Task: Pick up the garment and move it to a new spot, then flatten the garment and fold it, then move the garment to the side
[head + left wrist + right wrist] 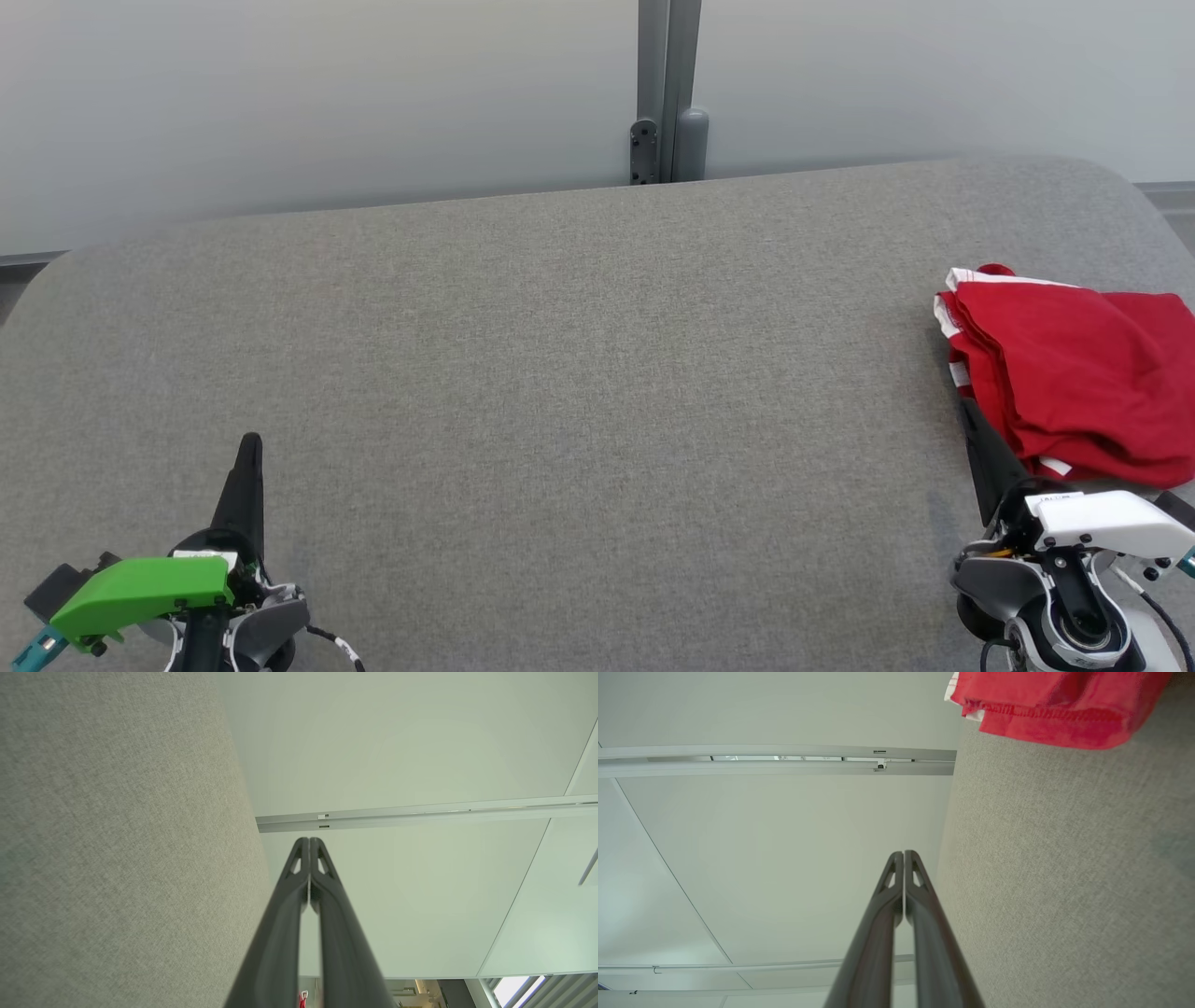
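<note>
The garment (1074, 373) is red with white trim and lies in a loose folded heap at the right side of the grey padded table (579, 373). My right gripper (963, 403) rests beside its left edge, fingers pressed together and holding nothing. From the right wrist, the garment (1055, 709) shows as a hemmed red edge at the top, ahead of the shut right gripper (903, 853). My left gripper (250, 441) sits at the lower left of the table, far from the cloth, also shut and holding nothing. The left wrist view shows its closed tips (309, 840) above the grey fabric.
A pale partition wall (327, 93) runs behind the table, with a grey metal post (667, 93) at its middle. The table's far edge curves down at both corners. Wide bare grey surface lies between the two grippers.
</note>
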You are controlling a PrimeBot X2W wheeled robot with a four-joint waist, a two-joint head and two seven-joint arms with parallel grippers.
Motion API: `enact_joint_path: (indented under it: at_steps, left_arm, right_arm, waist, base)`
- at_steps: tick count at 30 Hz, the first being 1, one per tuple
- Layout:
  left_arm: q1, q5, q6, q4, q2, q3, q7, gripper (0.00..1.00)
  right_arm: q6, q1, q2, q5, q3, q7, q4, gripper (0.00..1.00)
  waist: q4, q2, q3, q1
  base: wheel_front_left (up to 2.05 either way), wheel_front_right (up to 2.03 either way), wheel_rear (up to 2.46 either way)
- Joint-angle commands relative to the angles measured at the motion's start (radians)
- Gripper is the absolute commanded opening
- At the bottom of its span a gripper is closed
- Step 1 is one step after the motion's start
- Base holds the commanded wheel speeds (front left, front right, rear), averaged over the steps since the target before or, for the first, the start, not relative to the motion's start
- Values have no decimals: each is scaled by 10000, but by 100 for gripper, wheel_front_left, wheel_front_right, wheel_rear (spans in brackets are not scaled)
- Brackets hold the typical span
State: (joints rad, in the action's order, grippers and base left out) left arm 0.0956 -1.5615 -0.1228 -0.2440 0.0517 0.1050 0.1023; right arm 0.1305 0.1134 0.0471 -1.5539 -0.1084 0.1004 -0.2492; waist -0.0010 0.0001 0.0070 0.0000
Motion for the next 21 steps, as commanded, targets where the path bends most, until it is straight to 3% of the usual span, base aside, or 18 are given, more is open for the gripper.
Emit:
enact_joint_path:
  at_steps: [1,21]
  left_arm:
    - [182,-198,-62,-10,-9,71,47,0]
    - [183,-522,-106,-23,-18,128,162,0]
  right_arm:
    - [4,-80,53,-233,-41,62,64,0]
    - [4,-97,54,-621,-75,172,68,0]
  waist:
    - [2,-1,-7,0]
    - [10,-1,-39,0]
  base:
    - [0,0,0]
    - [0,0,0]
